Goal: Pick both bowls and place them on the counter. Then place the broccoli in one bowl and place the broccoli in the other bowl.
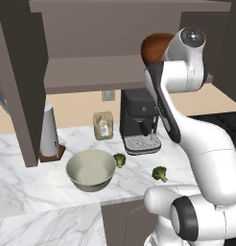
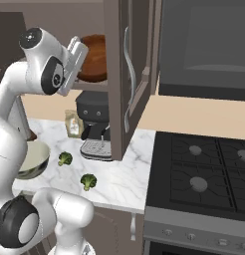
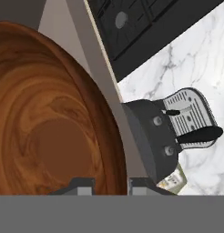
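Grey-cream bowl point(image 1: 91, 169) already on table point(image 1: 24, 192), far below pincer point(image 3: 111, 184). Pincer clamped on red-brown bowl's point(image 3: 45, 113) rim, up in cabinet. Both broccoli point(image 1: 159, 173) pending.

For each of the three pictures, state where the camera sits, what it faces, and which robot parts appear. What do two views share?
Left base view: behind-left, facing the counter; arm at right.
Right base view: behind-right, facing the cabinet door and stovetop; arm at left.
Hand view: on the hand, shut on the red-brown bowl.
Shared: both base views show the grey-cream bowl and coffee machine.
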Controlling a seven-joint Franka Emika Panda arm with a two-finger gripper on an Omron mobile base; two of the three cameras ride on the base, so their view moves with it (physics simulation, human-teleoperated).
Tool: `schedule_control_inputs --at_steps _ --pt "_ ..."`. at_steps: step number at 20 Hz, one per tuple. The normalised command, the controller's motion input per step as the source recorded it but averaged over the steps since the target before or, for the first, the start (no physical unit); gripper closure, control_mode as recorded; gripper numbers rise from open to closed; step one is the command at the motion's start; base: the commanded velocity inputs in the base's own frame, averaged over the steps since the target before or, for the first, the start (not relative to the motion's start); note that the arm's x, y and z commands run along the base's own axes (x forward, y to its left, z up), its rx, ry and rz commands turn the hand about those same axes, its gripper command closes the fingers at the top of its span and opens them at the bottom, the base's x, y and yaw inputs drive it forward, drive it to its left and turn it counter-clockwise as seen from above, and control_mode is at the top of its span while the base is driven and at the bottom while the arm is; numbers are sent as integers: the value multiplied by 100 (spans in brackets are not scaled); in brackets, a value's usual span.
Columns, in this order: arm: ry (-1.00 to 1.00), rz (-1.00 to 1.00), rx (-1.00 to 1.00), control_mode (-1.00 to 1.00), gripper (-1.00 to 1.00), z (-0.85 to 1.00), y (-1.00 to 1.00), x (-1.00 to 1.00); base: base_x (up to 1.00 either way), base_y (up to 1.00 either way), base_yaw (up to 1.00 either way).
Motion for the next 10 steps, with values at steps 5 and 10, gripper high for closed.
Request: schedule_control_inputs --at_steps 5,10 --pt "9 2 11 -100 100 0 15 -62 0 0 0" --pt "8 2 7 -100 100 0 14 -59 0 0 0"
